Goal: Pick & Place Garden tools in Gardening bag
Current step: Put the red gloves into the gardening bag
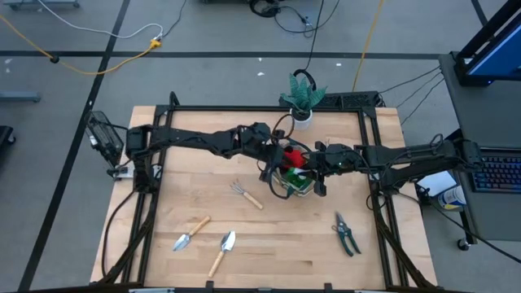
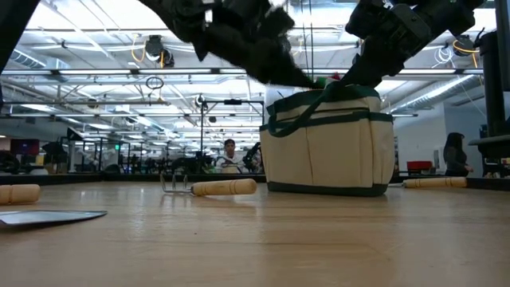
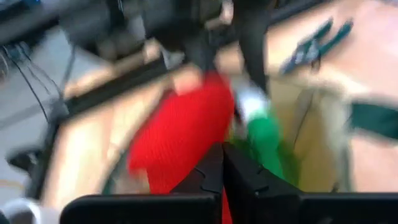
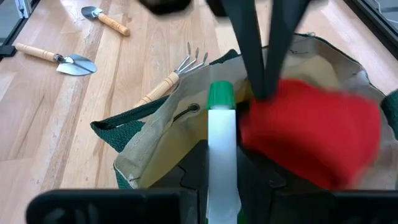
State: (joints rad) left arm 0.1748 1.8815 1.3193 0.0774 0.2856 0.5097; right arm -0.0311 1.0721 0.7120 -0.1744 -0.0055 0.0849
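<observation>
High view: left gripper point(image 1: 282, 157) pinched shut on red-and-black piece point(image 1: 293, 156) over gardening bag point(image 1: 295, 181) | right gripper point(image 4: 222, 163) holds green-ended white piece over bag's mouth | piece looks soft, light; pinch the fabric edge | rake point(image 1: 245, 194) at bag's 9 o'clock

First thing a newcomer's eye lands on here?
Both grippers meeting over the gardening bag mid-table: the left gripper is shut right at a bright red piece in the bag's mouth, and the right gripper holds a green-ended white piece over it. Next, the hand rake, two trowels and pruning shears lie on the table.
</observation>
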